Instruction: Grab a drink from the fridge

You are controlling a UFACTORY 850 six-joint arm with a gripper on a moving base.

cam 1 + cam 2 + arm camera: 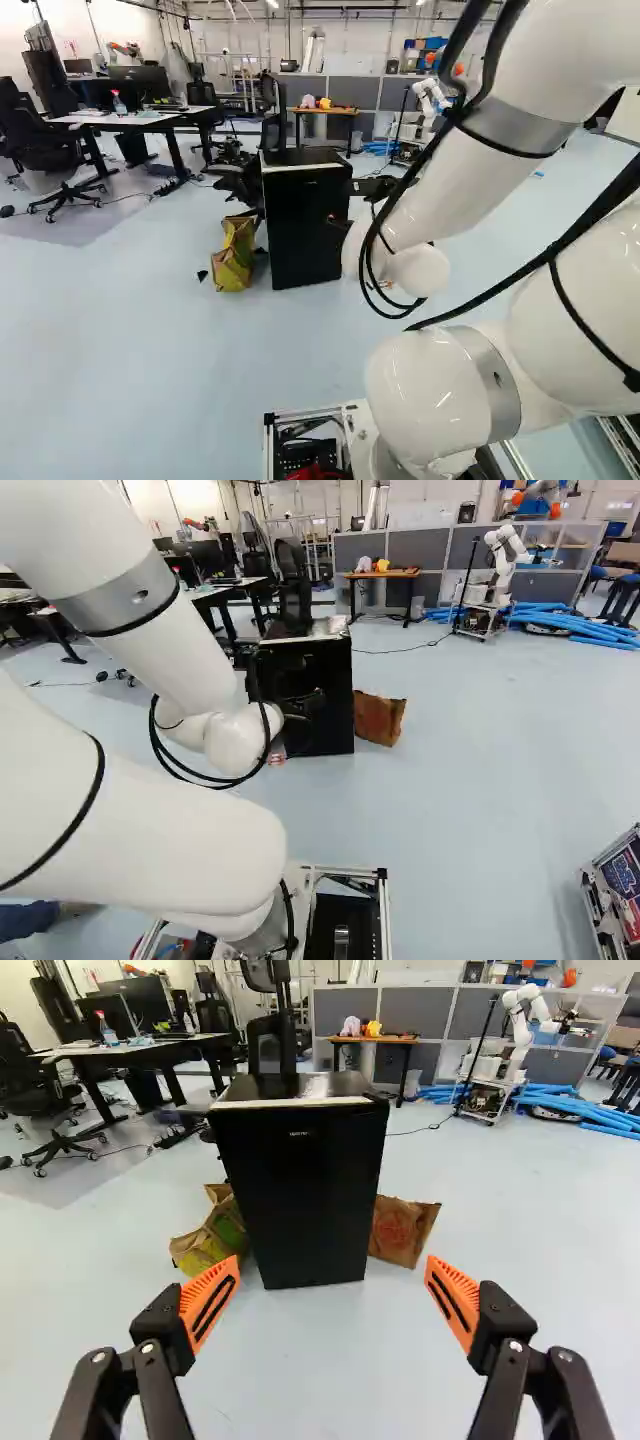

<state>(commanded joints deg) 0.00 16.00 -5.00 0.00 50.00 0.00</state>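
Note:
My gripper (306, 700) shows dark against the black fridge (335, 715) in the right base view, hard to make out there. The wrist view has the gripper (330, 1295) wide open, nothing between its orange pads. Straight ahead of it, some way off on the floor, stands the small black fridge (300, 1190) with its front door closed. In the left base view the fridge (305, 225) is left of the arm. No drink can be seen; the fridge's inside is hidden.
Paper bags flank the fridge: a yellow-green one (215, 1235) and a brown one (400, 1230). An office chair (270, 1015) rises behind it. Desks (135, 122) stand off to the left. Another robot (505, 555) and blue tubes (570, 620) are farther back.

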